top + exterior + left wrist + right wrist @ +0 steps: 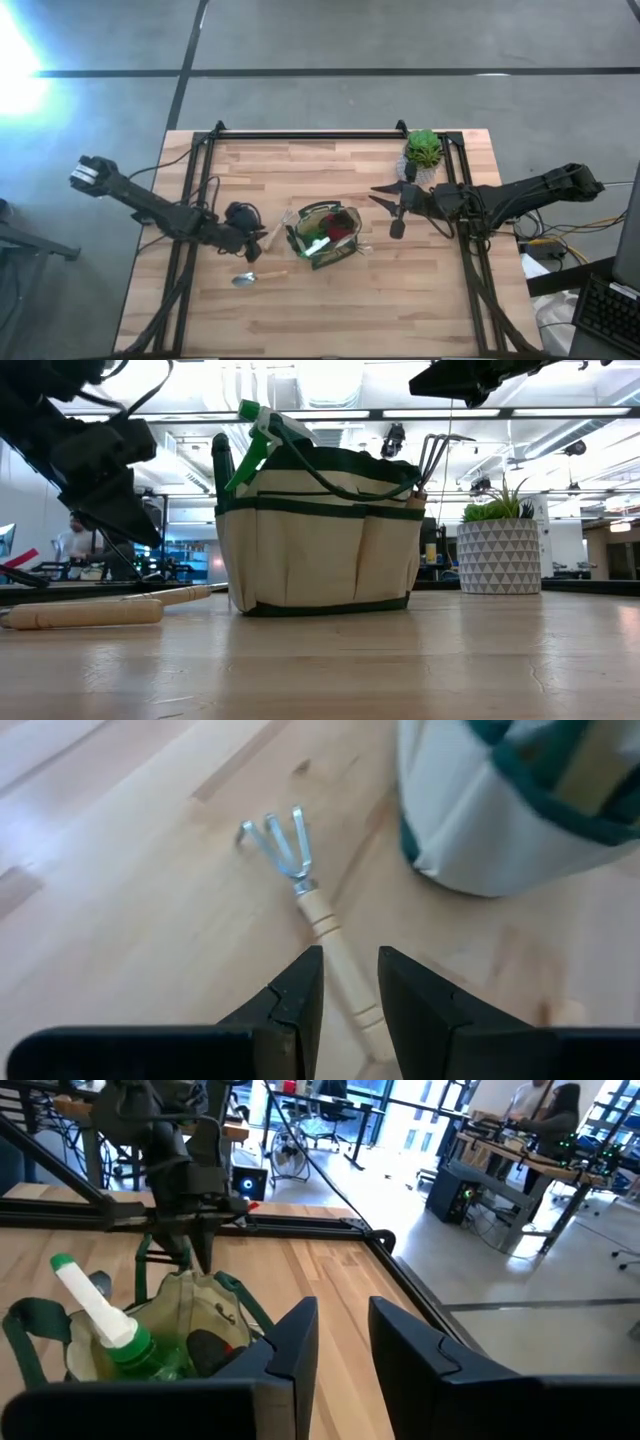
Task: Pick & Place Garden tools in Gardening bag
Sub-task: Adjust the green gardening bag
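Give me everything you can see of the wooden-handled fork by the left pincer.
The fork is a small hand cultivator: three bent, shiny metal tines, a metal collar, then a pale turned wooden handle with grooved rings. It lies flat on the wooden table, beside the gardening bag and apart from it, tines pointing away from the left pincer. The handle runs into the gap between the pincer's parted fingers; contact is unclear.

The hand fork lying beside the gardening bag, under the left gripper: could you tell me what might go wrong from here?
1. The left gripper straddles the hand fork's round wooden handle with narrowly parted fingers; a slightly off-centre descent could roll it away.
2. The fork lies close to the gardening bag; lifting it could snag the bag's wall or handles and shift the light tote.
3. The bag already holds a spray bottle, so room for dropping tools in looks limited.
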`<state>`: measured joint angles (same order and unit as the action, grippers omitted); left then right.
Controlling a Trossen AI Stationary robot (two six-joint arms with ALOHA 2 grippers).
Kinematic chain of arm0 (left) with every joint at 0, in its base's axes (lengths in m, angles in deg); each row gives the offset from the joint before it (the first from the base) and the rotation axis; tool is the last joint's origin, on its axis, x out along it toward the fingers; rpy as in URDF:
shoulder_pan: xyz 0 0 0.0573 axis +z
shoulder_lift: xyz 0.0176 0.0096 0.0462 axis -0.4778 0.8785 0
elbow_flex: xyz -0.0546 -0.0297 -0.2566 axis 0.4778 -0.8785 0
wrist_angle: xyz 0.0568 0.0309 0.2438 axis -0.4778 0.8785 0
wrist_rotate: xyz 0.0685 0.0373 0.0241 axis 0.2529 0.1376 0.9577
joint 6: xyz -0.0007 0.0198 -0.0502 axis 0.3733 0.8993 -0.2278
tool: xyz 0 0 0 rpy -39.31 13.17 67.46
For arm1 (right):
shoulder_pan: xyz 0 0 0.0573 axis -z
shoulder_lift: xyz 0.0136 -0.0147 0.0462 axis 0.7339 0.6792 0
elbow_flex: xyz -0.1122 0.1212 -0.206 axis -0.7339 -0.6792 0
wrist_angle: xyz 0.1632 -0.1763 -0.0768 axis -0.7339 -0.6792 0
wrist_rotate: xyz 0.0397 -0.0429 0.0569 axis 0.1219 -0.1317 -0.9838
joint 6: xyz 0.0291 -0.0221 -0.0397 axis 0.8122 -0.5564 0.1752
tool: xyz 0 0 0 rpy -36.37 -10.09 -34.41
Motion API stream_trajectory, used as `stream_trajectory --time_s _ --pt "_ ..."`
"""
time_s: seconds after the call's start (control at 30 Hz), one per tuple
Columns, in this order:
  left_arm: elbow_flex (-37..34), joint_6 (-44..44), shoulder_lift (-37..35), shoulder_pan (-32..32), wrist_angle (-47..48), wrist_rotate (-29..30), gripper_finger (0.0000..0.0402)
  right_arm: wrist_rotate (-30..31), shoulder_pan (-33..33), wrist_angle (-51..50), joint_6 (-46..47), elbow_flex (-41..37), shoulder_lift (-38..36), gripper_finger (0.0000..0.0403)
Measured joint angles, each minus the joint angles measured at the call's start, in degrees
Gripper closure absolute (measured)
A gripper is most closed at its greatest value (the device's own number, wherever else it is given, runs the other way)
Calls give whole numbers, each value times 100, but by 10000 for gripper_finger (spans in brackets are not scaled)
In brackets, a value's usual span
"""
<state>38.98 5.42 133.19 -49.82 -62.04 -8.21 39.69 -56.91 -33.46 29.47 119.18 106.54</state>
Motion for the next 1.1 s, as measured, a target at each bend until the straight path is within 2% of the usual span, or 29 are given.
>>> stream_trajectory --time_s 0.23,0.33,0.47,0.77,1.1 --pt "0 50 7 201 127 -3 300 -6 0 2 61 0 0 307" --pt "0 156 7 311 123 1 300 -40 0 1 518 0 0 309" --pt "0 567 7 618 113 5 300 -288 -3 -88 786 0 0 315" --pt "0 1786 7 1507 -271 -9 300 -312 0 -85 626 0 4 328" --pt "0 2757 99 2269 -697 -697 300 -306 0 -40 528 0 4 317"
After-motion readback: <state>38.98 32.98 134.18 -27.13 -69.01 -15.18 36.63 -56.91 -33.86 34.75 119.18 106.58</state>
